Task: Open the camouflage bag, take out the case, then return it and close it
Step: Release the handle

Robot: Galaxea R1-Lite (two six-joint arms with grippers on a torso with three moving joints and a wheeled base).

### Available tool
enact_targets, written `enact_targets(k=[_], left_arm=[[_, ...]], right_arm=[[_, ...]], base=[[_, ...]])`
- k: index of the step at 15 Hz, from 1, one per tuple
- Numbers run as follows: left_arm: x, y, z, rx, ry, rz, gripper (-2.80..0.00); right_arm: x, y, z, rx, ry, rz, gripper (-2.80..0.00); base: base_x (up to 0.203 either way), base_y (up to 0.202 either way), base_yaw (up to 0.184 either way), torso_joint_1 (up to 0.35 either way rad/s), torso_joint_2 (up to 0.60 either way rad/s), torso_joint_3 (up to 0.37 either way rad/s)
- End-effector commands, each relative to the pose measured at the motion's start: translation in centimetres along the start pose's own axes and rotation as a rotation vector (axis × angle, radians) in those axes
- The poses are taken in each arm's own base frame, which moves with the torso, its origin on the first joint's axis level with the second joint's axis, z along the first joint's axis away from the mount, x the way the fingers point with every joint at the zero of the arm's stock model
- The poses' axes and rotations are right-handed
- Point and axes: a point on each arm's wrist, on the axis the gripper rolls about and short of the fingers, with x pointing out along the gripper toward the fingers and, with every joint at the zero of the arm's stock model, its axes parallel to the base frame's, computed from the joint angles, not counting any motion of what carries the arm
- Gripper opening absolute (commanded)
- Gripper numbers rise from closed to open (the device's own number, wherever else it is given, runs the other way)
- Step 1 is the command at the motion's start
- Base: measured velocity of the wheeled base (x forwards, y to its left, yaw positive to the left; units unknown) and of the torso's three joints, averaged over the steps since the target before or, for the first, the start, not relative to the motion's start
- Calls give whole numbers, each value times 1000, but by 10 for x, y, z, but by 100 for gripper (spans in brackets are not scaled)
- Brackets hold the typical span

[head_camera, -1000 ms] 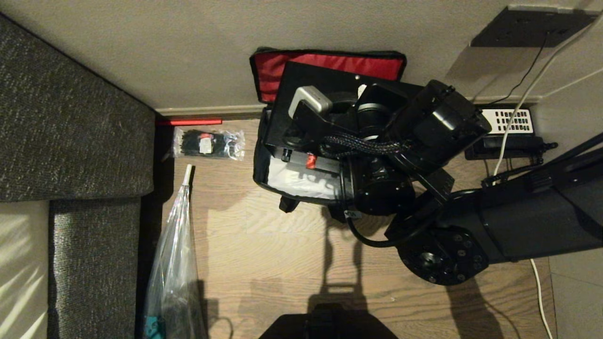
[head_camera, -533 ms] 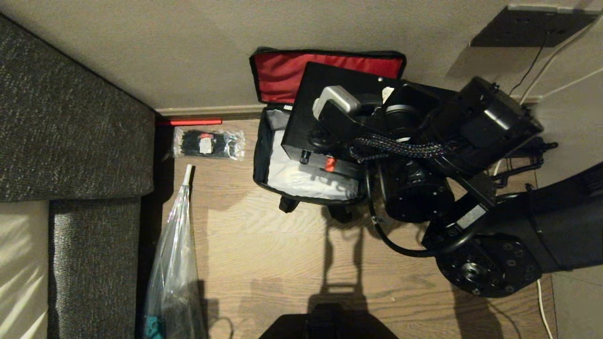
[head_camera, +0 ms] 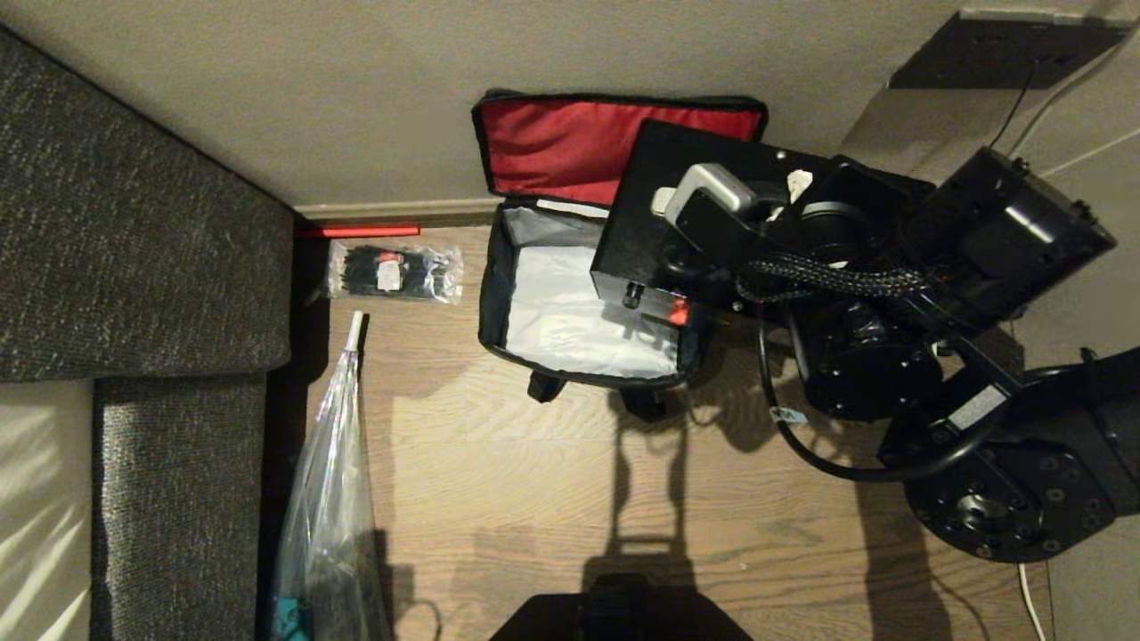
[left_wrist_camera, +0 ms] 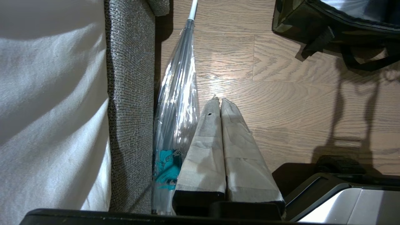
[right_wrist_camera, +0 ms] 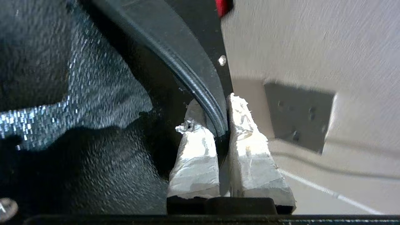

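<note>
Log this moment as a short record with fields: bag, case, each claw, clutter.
bag: camouflage bag on the wood floor, lid open against the wall, red lining showing, pale interior bare
case: black case lifted, above the bag's right end
right claw: shut on the case's handle
left claw: shut, holding nothing, beside the clear umbrella
clutter: packet of black ties left of bag

A wood-plank floor (head_camera: pixel 499 481) is bounded at the far side by a pale wall (head_camera: pixel 356 98) with a skirting board (head_camera: pixel 392 211). A grey woven sofa (head_camera: pixel 134 223) is seen on the left, with a pale cushion (head_camera: pixel 40 499) lit in stripes. A black wall plate (head_camera: pixel 1006 49) is mounted at upper right. Shadows are cast across the planks.
</note>
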Motion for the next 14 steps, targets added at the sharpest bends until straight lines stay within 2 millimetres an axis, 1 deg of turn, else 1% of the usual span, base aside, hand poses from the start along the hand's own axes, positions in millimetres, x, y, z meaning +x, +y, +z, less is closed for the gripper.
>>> enact_targets(k=[1, 3, 6, 9, 14], left_arm=[[0, 0, -1, -1, 1, 1, -280], [0, 0, -1, -1, 1, 1, -280], [0, 0, -1, -2, 1, 1, -280], [0, 0, -1, -1, 1, 1, -280], [0, 0, -1, 0, 1, 1, -280]], right_arm=[[2, -4, -16, -13, 38, -8, -280], [4, -6, -28, -21, 62, -11, -280], [8, -10, -40, -18, 92, -22, -280], [6, -8, -50, -24, 109, -13, -280], [5, -14, -61, -21, 131, -21, -280]], base=[[0, 0, 0, 0, 0, 0], [0, 0, 0, 0, 0, 0], [0, 0, 0, 0, 0, 0], [0, 0, 0, 0, 0, 0], [0, 0, 0, 0, 0, 0]])
